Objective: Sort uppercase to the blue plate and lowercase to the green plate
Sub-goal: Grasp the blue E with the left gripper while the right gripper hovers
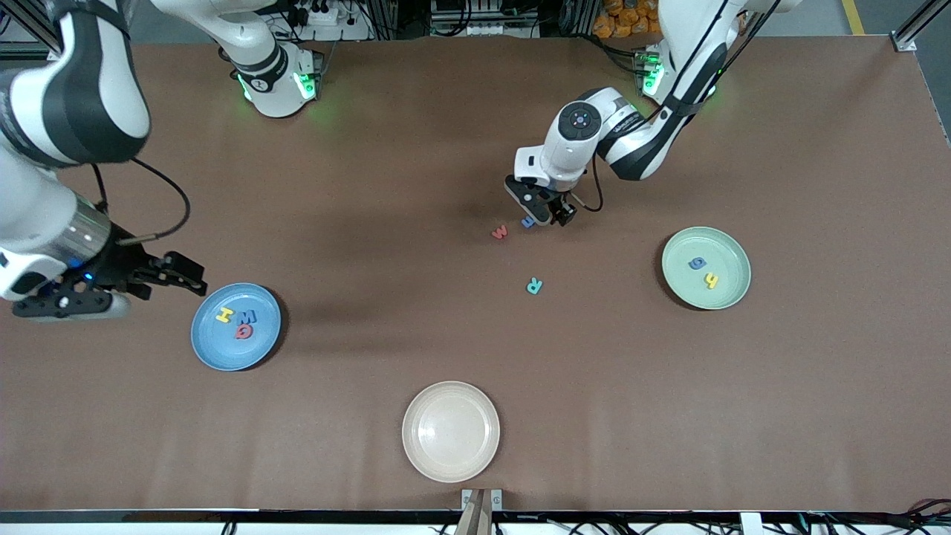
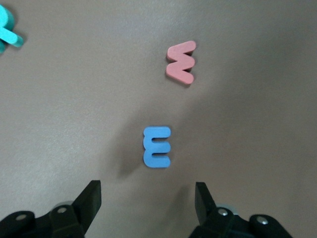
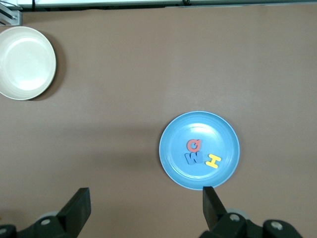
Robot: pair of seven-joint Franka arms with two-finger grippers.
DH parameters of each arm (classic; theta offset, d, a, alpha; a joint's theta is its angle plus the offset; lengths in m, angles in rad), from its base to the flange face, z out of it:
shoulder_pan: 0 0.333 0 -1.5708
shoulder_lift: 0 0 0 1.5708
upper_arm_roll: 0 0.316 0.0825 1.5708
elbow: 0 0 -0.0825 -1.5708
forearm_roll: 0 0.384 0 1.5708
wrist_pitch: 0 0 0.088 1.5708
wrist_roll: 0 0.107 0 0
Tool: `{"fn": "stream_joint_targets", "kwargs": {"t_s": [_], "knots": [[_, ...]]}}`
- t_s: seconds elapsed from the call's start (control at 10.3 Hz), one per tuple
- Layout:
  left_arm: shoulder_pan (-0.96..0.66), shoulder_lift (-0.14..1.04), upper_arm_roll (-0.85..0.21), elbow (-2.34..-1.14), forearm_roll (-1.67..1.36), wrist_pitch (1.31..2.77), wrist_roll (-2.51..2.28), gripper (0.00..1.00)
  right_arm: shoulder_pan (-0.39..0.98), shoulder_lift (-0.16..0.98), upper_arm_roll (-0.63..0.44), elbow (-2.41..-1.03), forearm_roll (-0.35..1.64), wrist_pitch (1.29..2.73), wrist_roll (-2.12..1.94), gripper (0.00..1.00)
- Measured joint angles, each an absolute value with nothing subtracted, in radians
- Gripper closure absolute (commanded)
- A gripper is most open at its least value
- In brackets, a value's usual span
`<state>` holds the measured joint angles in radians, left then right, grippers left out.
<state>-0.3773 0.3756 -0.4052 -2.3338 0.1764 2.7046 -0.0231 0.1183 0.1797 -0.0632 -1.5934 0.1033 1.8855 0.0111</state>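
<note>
My left gripper (image 1: 548,215) hangs low over the table, open, nothing between its fingers (image 2: 91,198). Just ahead of its fingertips lies a blue lowercase letter (image 2: 157,147) (image 1: 527,221). A red lowercase w (image 2: 181,62) (image 1: 500,232) lies beside it, and a teal uppercase R (image 1: 534,285) (image 2: 7,32) lies nearer the front camera. The blue plate (image 1: 223,349) (image 3: 218,134) holds a yellow H (image 3: 213,160), a blue W (image 3: 193,158) and a red Q (image 3: 193,145). The green plate (image 1: 724,253) holds a blue letter (image 1: 697,262) and a yellow h (image 1: 712,280). My right gripper (image 1: 195,279) (image 3: 146,206) moves, open, high beside the blue plate.
A cream plate (image 1: 450,431) (image 3: 25,63) stands near the table's front edge, holding nothing. The brown table (image 1: 371,186) holds loose letters between the plates. The right arm's bulky links (image 1: 67,89) hang over its end of the table.
</note>
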Motion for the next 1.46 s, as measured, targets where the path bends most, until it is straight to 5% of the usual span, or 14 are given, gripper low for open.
{"fn": "stream_joint_targets", "kwargs": {"t_s": [0.78,1.27,1.46], "knots": [[-0.506,0.425,-0.309,-2.273,0.176,2.720,-0.057,0.22,0.068,0.093,-0.063,-1.624,0.104,1.816,-0.071,0.00],[-0.622,0.426,-0.217,-2.273,0.177,2.720,-0.097,0.28,0.135,0.088,0.012,-1.727,0.070,1.935,0.085,0.00],[-0.657,0.426,-0.184,-2.273,0.179,2.719,-0.097,0.32,0.179,0.102,0.045,-1.736,0.049,1.988,0.177,0.10]]}}
